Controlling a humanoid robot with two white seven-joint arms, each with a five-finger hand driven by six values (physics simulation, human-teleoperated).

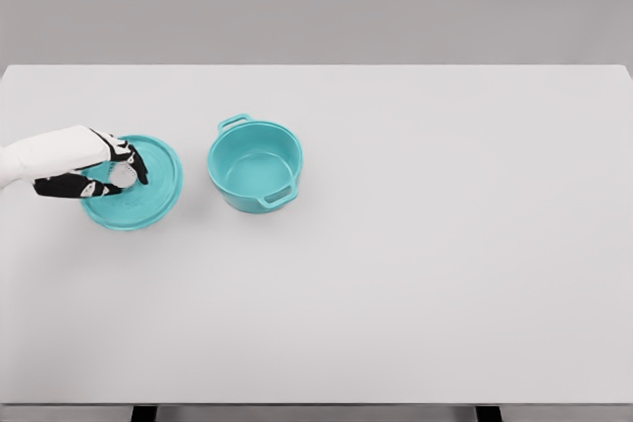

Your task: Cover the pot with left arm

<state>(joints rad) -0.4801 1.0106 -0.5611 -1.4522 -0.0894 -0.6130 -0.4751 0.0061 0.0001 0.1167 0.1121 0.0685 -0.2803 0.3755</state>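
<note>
The teal pot stands upright and uncovered on the worktop, a little left of the frame's middle. Its mouth is open toward the camera, so the bare inner floor shows. Two loop handles stick out from the rim, one toward the upper left and one toward the lower right.

Just beside the pot, to its left and not touching it, the matching teal lid lies flat on the worktop at the left side of the frame. A narrow strip of white surface separates the two. At the lid's centre sits a small pale knob.

The left hand comes in from the left edge of the frame on a white forearm and lies over the left half of the lid. Its black-and-white fingers are curled around the knob, one set above it and the thumb below, so the knob shows between them. They appear to be grasping the knob, while the lid rests on the surface.

The worktop is a plain white slab filling most of the frame, with a grey wall behind it along the top.
</note>
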